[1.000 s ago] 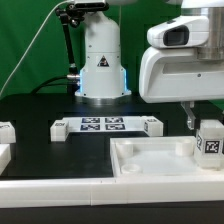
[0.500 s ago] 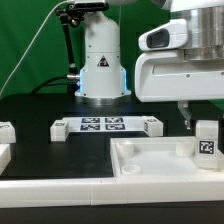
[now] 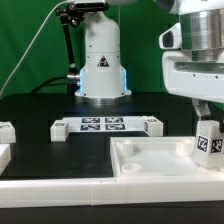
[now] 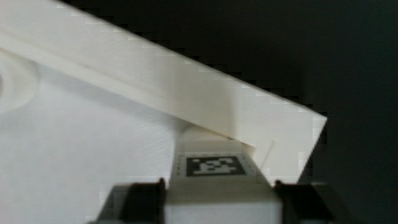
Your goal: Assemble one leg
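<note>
**Exterior view.** The leg (image 3: 208,143) is held upright at the exterior view's right edge, tag face turned to the camera. It is pinched near its upper end by the tool (image 3: 207,124). Its lower end is set at the right-hand front corner of the white tray-like piece (image 3: 150,165), presumably so that it lines up with a corner socket. Whether it is already seated cannot be told. The marker board (image 3: 105,126) is seen flat on the black table (image 3: 40,110), well apart from the work. Two small white parts (image 3: 5,131) lie at the exterior view's left, untouched.

**Wrist view.** A tagged face of the leg (image 4: 217,164) is framed between the two dark fingers (image 4: 139,202), both pressed to its sides. The grip is judged firm and centred, which suits a straight downward push. The tray-like piece's raised wall (image 4: 178,80) runs slantwise to a corner just beside the leg, so the leg is judged to be placed at that corner.
</note>
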You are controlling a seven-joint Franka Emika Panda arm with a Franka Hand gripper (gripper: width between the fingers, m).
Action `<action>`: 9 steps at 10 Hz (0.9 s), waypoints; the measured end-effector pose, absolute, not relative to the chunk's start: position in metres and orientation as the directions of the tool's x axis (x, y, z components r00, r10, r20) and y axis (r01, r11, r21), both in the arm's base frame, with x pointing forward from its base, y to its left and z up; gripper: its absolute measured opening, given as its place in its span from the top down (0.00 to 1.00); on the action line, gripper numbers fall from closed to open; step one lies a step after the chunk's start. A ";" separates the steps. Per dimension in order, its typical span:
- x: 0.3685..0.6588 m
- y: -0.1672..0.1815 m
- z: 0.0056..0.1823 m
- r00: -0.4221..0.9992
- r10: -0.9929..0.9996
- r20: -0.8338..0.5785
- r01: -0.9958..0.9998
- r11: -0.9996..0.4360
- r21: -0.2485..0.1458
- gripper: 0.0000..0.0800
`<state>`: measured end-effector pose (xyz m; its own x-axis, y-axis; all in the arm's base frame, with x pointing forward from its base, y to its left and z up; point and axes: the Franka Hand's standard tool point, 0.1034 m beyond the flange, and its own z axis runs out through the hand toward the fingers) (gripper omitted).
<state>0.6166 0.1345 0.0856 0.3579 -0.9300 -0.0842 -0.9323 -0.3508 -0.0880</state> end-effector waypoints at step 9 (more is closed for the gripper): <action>0.615 0.127 0.084 0.800 -0.598 -0.053 -0.600 -0.794 -0.095 0.19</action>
<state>0.6146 0.1267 0.0842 0.7999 -0.5977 -0.0531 -0.5999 -0.7945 -0.0946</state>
